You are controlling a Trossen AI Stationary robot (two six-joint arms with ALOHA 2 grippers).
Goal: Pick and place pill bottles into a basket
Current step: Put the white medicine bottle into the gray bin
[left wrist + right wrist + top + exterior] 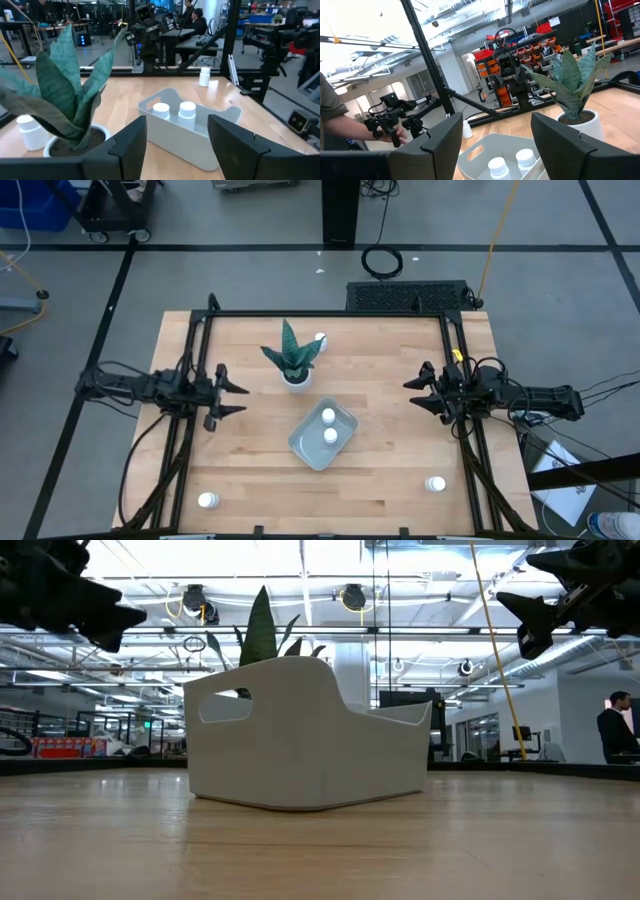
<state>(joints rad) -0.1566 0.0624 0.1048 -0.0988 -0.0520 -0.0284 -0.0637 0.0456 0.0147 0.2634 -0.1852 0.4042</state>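
Left gripper (240, 392) and right gripper (410, 393) hover with jaws apart, holding nothing

This is a robotics lab in a large open industrial hall. A butcher-block table (330, 480) sits in a black metal frame (330, 313) on a grey concrete floor (250, 270) marked with dark tape lines. At twelve o'clock beyond the table stand a black column (340, 210) and a coiled cable (382, 261). Exposed ceiling ducts (350, 595), strip lights, parts shelving (540, 42) and other workstations fill the background.
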